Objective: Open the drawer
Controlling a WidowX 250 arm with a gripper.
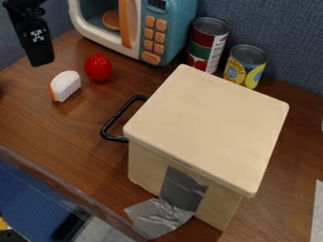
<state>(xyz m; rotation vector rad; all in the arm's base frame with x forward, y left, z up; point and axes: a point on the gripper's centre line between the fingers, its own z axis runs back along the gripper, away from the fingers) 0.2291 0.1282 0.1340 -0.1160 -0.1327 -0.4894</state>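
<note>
Cream-lidded wooden drawer box [208, 125] is standing nearest, right of centre on a brown wooden table [56, 125]. Its black handle [114, 119] is jutting from the side that is facing the upper left; the drawer front there is hiding beneath the lid's edge, and the drawer is probably sitting shut. Silver tape [157, 220] is trailing from the box's near side. At the upper left, well apart from the handle, the black gripper [40, 56] is hanging above the table. How far its jaws are parting, and whether they are gripping anything, cannot be told.

Reaching the handle is looking like the step in hand. Doing it well means lowering beside the long bar, setting one jaw inside the loop and one outside, then closing near the bar's middle. Pulling should be running level and straight out from the box, towards the upper left; pulling askew could be twisting the light box round. Toy bread [65, 86] is lying roughly in that path, a red tomato [98, 67] just beyond it, so bumping the bread is a risk.
</note>
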